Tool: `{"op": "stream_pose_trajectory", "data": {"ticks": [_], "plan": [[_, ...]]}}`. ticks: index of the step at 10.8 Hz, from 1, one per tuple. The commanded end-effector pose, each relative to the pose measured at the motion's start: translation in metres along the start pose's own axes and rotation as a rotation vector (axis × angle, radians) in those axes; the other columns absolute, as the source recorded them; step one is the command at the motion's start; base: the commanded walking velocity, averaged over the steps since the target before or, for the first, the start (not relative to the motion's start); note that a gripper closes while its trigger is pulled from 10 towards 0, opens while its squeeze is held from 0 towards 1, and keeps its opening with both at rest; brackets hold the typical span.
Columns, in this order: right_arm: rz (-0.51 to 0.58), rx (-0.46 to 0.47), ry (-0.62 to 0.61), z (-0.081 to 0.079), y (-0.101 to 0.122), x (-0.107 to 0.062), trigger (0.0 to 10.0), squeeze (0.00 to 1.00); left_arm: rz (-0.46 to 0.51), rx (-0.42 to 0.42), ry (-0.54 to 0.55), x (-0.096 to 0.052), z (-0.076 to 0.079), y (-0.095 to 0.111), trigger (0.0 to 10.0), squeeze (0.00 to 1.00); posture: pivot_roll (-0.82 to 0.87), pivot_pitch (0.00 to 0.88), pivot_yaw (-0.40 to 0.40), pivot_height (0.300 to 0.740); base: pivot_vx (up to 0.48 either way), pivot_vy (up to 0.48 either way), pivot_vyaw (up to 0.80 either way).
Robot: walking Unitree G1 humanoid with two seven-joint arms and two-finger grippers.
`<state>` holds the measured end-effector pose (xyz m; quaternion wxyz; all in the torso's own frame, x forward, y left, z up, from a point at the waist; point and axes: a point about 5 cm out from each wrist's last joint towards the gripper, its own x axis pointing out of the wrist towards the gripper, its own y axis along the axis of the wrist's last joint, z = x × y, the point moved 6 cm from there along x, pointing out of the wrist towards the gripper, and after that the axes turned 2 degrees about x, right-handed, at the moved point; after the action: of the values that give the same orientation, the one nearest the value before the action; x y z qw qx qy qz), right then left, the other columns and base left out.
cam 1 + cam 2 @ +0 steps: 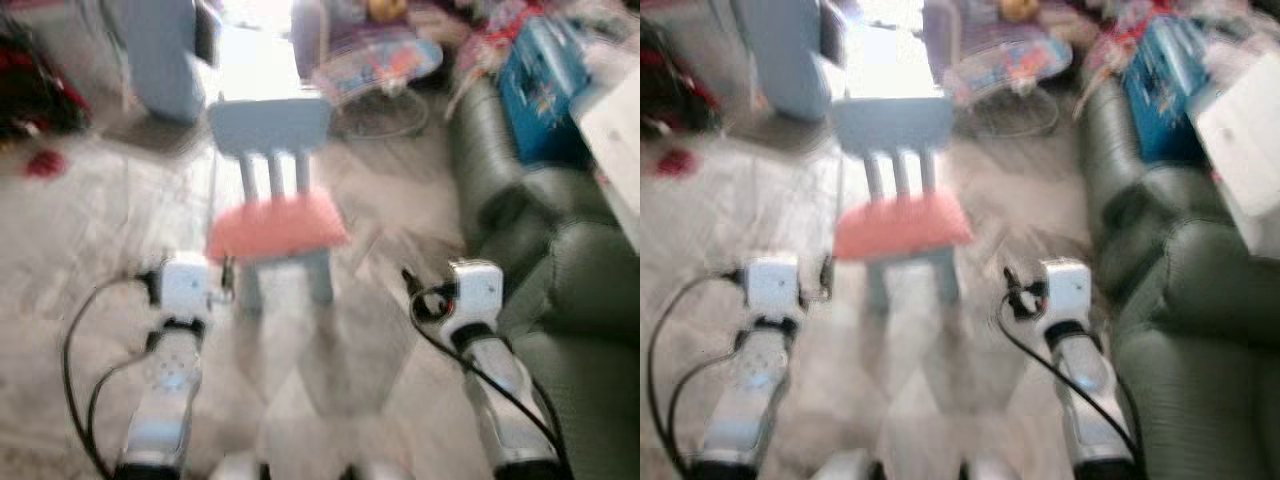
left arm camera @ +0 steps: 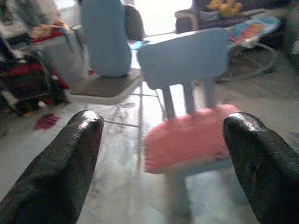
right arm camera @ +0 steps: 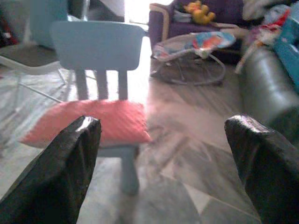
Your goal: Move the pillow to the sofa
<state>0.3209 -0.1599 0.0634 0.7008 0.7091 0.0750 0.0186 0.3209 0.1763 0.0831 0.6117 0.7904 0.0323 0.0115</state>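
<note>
- While the head views are blurred, they show a red scrap [image 1: 44,163] lying on the pale floor [image 1: 90,230] at far left, with dark red clutter [image 1: 30,90] behind it
- Near it stands a tall pale blue object [image 1: 165,55] on a flat base; the left wrist view shows this base more clearly as a grey platform on thin white legs [image 2: 105,86]
- Low on the left, the left gripper [image 2: 161,158] is held out before the robot, and the left wrist view shows its two black fingers [image 2: 70,163] spread wide apart with nothing between them
- At the middle stands a small light blue chair [image 1: 270,125], and the red pillow [image 1: 276,226] lies flat on its seat, ahead of both arms and between them
- Behind the chair sits a baby bouncer [image 3: 191,46] on a wire frame; the right wrist view also catches a yellow plush toy [image 3: 198,11] on a purple armchair [image 3: 210,23], which the head views only smear
- Low on the right, the right gripper [image 3: 161,163] is likewise spread wide and empty, its fingers [image 3: 261,163] framing the chair and the floor
- Along the right edge runs the dark green sofa [image 1: 560,270], well apart from the pillow, with a blue box [image 1: 540,80] and a white panel [image 1: 1240,140] at its far end
</note>
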Motion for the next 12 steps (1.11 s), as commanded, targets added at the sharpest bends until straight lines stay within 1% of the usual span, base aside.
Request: {"op": "stream_pose_trajectory", "data": {"ticks": [1, 3, 4, 6, 12], "plan": [[0.033, 0.003, 0.021, -0.009, 0.01, 0.005, 10.0, 0.0, -0.006, 0.018, 0.034, -0.001, -0.013, -0.002, 10.0, 0.0, 0.03, 0.085, -0.063, 0.74, 0.368, 0.311, 0.0], [0.032, 0.003, 0.019, -0.009, 0.011, 0.006, 10.0, 0.0, 0.002, 0.01, 0.037, 0.002, -0.012, 0.002, 10.0, 0.0, 0.03, 0.084, -0.062, 0.74, 0.362, 0.315, 0.0], [0.033, 0.004, 0.019, -0.009, 0.011, 0.006, 10.0, 0.0, 0.011, 0.023, 0.031, 0.003, -0.01, 0.003, 10.0, 0.0, 0.03, 0.083, -0.061, 0.74, 0.386, 0.285, 0.0], [0.039, 0.004, 0.019, -0.01, 0.013, 0.008, 10.0, 0.0, 0.011, 0.029, 0.02, 0.002, -0.007, 0.003, 10.0, 0.0, 0.03, 0.081, -0.061, 0.74, 0.48, 0.0, 0.0], [0.045, -0.004, 0.028, -0.013, 0.015, 0.012, 10.0, 0.0, 0.01, 0.005, 0.014, 0.002, -0.003, 0.003, 10.0, 0.0, 0.03, 0.081, -0.066, 0.74, 0.475, 0.0, 0.0]]}}
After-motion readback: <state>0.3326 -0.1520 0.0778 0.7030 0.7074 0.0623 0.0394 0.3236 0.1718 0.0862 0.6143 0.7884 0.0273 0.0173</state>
